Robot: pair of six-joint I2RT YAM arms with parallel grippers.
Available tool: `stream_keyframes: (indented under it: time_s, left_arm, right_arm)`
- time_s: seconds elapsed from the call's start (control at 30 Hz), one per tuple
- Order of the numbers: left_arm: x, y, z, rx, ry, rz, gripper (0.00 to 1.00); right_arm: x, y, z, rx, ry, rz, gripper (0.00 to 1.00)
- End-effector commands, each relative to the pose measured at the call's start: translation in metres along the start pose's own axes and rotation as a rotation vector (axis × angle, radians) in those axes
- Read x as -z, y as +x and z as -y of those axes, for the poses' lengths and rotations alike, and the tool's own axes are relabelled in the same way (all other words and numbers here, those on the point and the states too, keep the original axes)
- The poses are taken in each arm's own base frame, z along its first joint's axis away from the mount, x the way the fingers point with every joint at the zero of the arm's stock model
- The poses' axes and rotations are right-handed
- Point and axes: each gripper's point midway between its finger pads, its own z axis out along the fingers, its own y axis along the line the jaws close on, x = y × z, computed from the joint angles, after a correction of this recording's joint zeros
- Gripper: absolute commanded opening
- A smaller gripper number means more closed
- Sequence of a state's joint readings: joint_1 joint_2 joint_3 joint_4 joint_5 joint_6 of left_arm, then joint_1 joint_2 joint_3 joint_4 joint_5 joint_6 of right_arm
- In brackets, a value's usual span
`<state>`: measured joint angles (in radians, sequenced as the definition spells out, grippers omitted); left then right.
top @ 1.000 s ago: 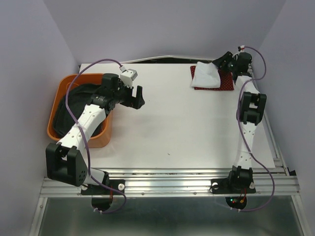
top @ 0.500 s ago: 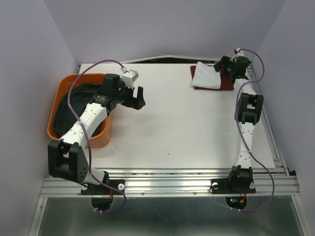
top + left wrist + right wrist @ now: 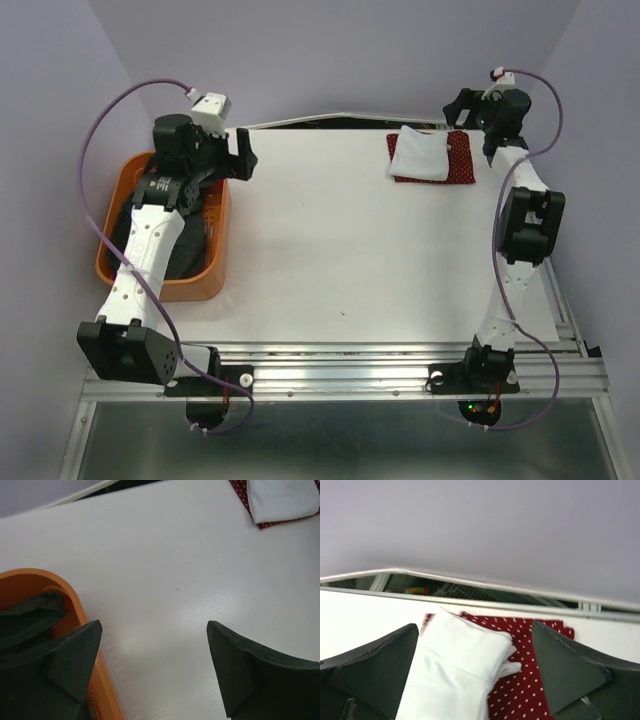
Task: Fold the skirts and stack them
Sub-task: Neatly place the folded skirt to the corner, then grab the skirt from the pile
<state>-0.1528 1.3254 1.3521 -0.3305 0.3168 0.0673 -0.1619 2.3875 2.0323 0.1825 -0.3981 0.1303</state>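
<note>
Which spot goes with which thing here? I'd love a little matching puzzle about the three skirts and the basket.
Things:
1. white skirt
2. red dotted skirt
3. dark grey skirt
4. orange basket

Places:
A. lying inside the basket
B. standing at the left side of the table
C. flat on the table, far right corner
D. folded on top of another skirt

Pairs: 1-D, 2-C, 3-A, 4-B

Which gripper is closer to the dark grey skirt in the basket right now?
Left. The left gripper hangs open at the orange basket's far corner, beside the dark grey skirt; the right gripper is across the table by the white skirt.
</note>
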Motion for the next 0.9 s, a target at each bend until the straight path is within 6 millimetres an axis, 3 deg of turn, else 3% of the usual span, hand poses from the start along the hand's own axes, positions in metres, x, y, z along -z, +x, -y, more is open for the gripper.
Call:
stream_keyframes:
  time_s: [0.0, 0.03, 0.07, 0.1, 0.13, 0.17, 0.2, 0.3, 0.33, 0.43, 0.5, 0.53, 0.57, 0.73, 0.87]
  left_arm:
    - [0.039, -0.042, -0.03, -0.009, -0.09, 0.057, 0.98]
    - [0.047, -0.052, -0.037, -0.033, -0.097, 0.077, 0.98]
    - [0.054, -0.054, -0.046, -0.045, -0.116, 0.082, 0.98]
    - [0.065, -0.052, -0.072, -0.037, -0.17, 0.069, 0.98]
    - [0.074, -0.057, -0.084, -0.115, -0.199, 0.063, 0.98]
    - [0.072, -0.05, -0.098, -0.143, -0.225, 0.02, 0.98]
    - [0.082, -0.046, -0.113, -0.169, -0.267, -0.027, 0.98]
    - [0.083, -0.022, -0.147, -0.33, -0.274, -0.163, 0.95]
    - [0.083, -0.015, -0.167, -0.393, -0.298, -0.213, 0.95]
    - [0.083, -0.003, -0.191, -0.459, -0.293, -0.305, 0.94]
    - [0.075, 0.014, -0.21, -0.488, -0.283, -0.382, 0.93]
    - [0.066, 0.023, -0.221, -0.487, -0.278, -0.419, 0.93]
    - [0.062, 0.028, -0.228, -0.487, -0.283, -0.441, 0.92]
    - [0.036, 0.047, -0.258, -0.465, -0.293, -0.513, 0.91]
    - [0.015, 0.065, -0.283, -0.439, -0.323, -0.558, 0.91]
  right_arm:
    - [0.076, -0.143, -0.081, 0.205, -0.161, 0.23, 1.0]
    - [0.102, -0.166, -0.097, 0.205, -0.166, 0.251, 1.0]
    - [0.114, -0.167, -0.101, 0.2, -0.162, 0.239, 1.0]
    - [0.122, -0.151, -0.102, 0.188, -0.16, 0.196, 1.0]
    - [0.134, -0.144, -0.104, 0.238, -0.158, 0.163, 1.0]
    - [0.157, -0.157, -0.117, 0.285, -0.173, 0.171, 1.0]
    - [0.169, -0.129, -0.127, 0.341, -0.246, 0.052, 1.0]
    - [0.204, -0.109, -0.148, 0.343, -0.336, -0.079, 1.0]
    - [0.217, -0.088, -0.152, 0.321, -0.369, -0.173, 1.0]
    - [0.242, -0.061, -0.157, 0.295, -0.39, -0.288, 1.0]
    - [0.25, -0.038, -0.156, 0.274, -0.39, -0.341, 1.0]
    - [0.258, -0.038, -0.158, 0.283, -0.386, -0.333, 1.0]
    - [0.262, -0.023, -0.158, 0.263, -0.388, -0.359, 1.0]
    - [0.274, -0.007, -0.166, 0.232, -0.422, -0.369, 1.0]
    - [0.271, 0.002, -0.167, 0.196, -0.444, -0.392, 1.0]
